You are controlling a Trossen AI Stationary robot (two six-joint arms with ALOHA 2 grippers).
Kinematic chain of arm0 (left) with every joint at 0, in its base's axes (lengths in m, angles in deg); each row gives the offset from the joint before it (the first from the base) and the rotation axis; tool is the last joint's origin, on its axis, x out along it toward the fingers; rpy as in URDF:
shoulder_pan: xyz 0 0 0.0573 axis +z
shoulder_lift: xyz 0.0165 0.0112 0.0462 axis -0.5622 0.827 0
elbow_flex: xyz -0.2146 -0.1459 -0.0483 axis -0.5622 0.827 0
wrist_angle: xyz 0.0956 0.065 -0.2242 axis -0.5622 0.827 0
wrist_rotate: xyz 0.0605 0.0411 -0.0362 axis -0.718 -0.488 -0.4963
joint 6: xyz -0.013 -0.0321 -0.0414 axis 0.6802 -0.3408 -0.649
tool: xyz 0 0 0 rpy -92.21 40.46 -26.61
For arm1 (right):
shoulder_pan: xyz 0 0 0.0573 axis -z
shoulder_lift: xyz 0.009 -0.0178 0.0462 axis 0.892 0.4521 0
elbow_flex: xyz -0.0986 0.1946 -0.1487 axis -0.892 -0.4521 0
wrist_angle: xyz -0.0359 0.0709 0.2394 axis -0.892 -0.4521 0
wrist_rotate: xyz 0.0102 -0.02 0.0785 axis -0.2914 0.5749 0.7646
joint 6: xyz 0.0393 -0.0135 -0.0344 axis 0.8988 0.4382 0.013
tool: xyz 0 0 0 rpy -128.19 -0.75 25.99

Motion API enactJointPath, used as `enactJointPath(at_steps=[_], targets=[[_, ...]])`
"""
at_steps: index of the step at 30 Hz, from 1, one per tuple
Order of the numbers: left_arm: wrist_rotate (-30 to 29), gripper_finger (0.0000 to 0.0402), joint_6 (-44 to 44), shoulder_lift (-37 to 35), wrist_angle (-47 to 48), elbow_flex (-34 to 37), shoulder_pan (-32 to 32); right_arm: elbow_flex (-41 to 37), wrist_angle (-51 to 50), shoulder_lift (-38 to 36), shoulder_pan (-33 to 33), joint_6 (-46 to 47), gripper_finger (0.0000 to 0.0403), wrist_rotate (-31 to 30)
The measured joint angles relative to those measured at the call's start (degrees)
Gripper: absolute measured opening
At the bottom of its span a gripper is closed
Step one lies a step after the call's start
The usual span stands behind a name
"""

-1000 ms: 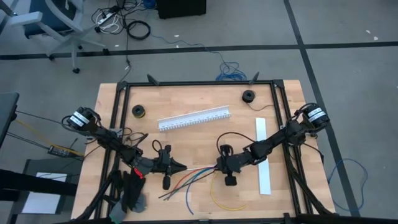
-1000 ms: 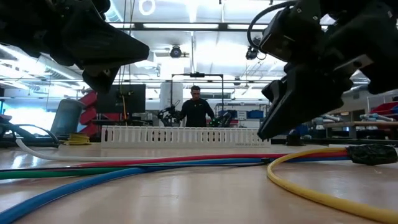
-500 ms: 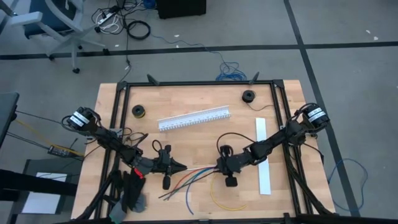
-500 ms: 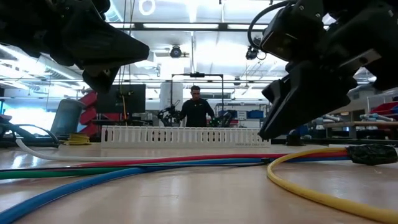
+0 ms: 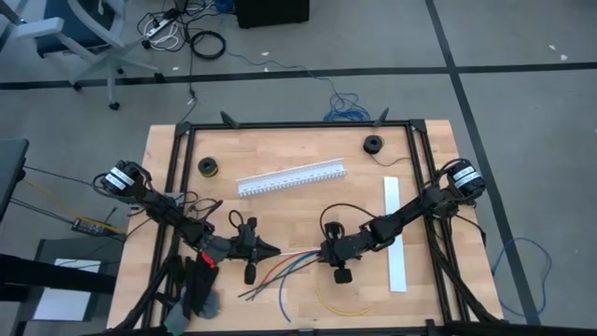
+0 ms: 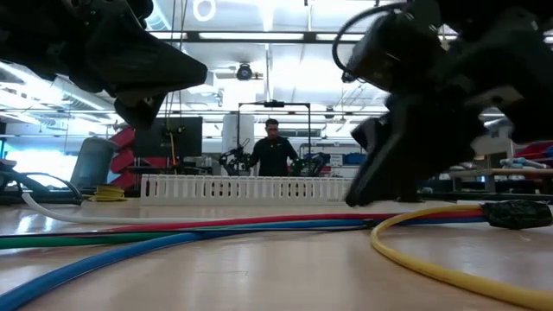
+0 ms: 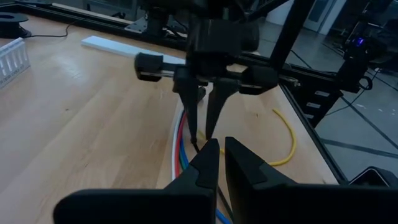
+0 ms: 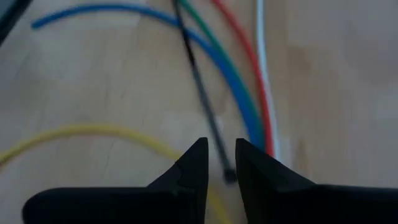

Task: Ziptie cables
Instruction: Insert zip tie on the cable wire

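Two grippers over the near-middle of the table | left gripper [image 5: 271,249] pressed together at the left end of the cables [image 5: 297,256] | right gripper [image 5: 320,252] slightly spread, tips straddling a thin black zip tie beside the blue, green, red, white ones

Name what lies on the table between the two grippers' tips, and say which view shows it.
The bundled cables run between the left gripper and the right gripper, clearest in the high view; otherwise that stretch is bare wood.
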Motion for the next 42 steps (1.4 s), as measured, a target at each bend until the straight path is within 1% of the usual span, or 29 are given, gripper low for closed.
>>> enactJointPath(at_steps=[5, 8, 12, 19, 25, 29, 35, 39, 42], targets=[[0.0, 0.0002, 0.0, 0.0, 0.0, 0.0, 0.0, 0.6, -4.2, 0.1, 0.6, -0.1, 0.0062, -0.2], [0.0, 0.0002, 0.0, 0.0, 0.0, 0.0, 0.0, 0.6, -6.0, 0.1, 0.6, 1.3, 0.0061, -0.2], [0.0, 0.0002, 0.0, 0.0, 0.0, 0.0, 0.0, 0.6, -6.1, 0.1, 0.6, 1.4, 0.0060, 0.0], [0.0, 0.0002, -0.1, 0.0, 0.0, 0.0, 0.0, 0.6, -6.7, 0.1, 0.6, 2.3, 0.0059, 2.3], [0.0, 0.0002, -0.1, 0.0, 0.0, 0.0, 0.0, 0.6, -7.2, 0.0, 0.6, 1.1, 0.0058, 1.1], [0.0, 0.0002, -0.1, 0.0, 0.0, 0.0, 0.0, 0.6, -7.4, 0.2, 0.7, 0.8, 0.0044, 1.1], [0.0, 0.0002, -0.2, 0.0, 0.0, 0.0, 0.0, 0.7, -5.4, 2.8, 0.7, 0.9, 0.0007, 1.2], [0.0, 0.0002, -0.5, 0.0, -0.1, 0.0, 0.0, 0.7, -4.7, 3.4, 0.7, 1.4, 0.0003, 1.4], [0.0, 0.0002, -1.1, 0.0, -0.1, 0.0, 0.0, 0.7, -4.9, 2.5, 0.7, 1.5, 0.0001, 1.2]])
